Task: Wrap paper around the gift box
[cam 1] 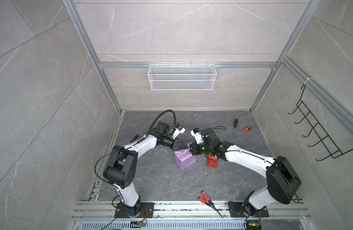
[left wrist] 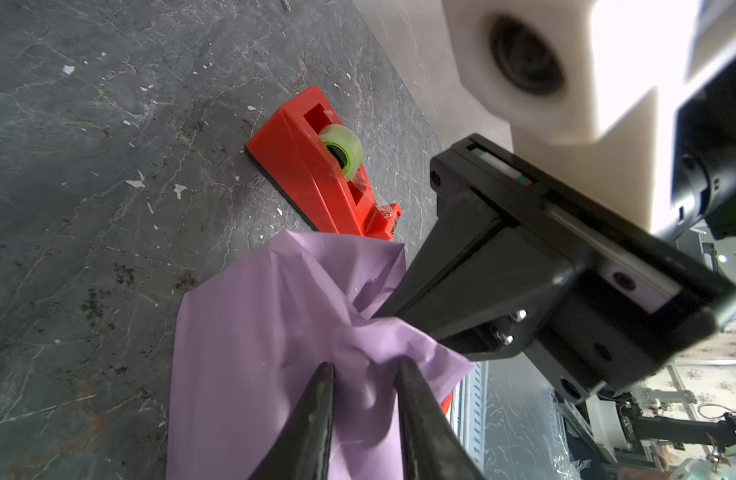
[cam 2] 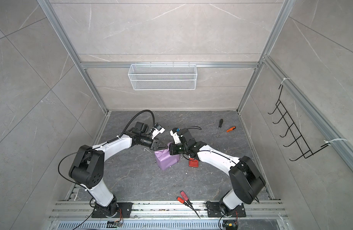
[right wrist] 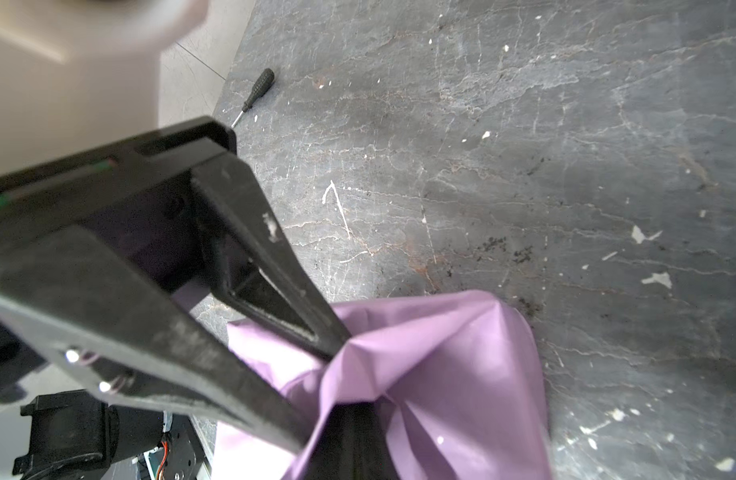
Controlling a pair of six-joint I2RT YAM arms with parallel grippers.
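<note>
I have the lilac-purple sheet of creased paper (cam 1: pixel 184 159) standing as a blocky parcel at mid-bench, on the dark grey marbled bench (cam 1: pixel 163 179). The gift box is fully covered by it. The right tool (left wrist: pixel 379 316) is clamped on a bunched tuft of the paper at the parcel's top. The left tool (left wrist: pixel 364 368) meets it from the opposite side. Its fingers (left wrist: pixel 320 399) stand part-way apart with a fold of paper between them, and I cannot tell whether they pinch it.

The two tools crowd each other over the parcel, nearly tip to tip. Just beside the parcel sits a red plastic tape dispenser with a green roll (left wrist: pixel 312 166), and the right arm's wrist hangs over it in both top views.

Well apart, toward the far right of the bench, lie a black-handled screwdriver (cam 1: pixel 235 126) and an orange-handled screwdriver (cam 1: pixel 246 129). Red-handled pliers (cam 1: pixel 206 198) rest at the front edge, between the arm bases. A white wire-mesh basket (cam 1: pixel 181 76) hangs on the back wall.
</note>
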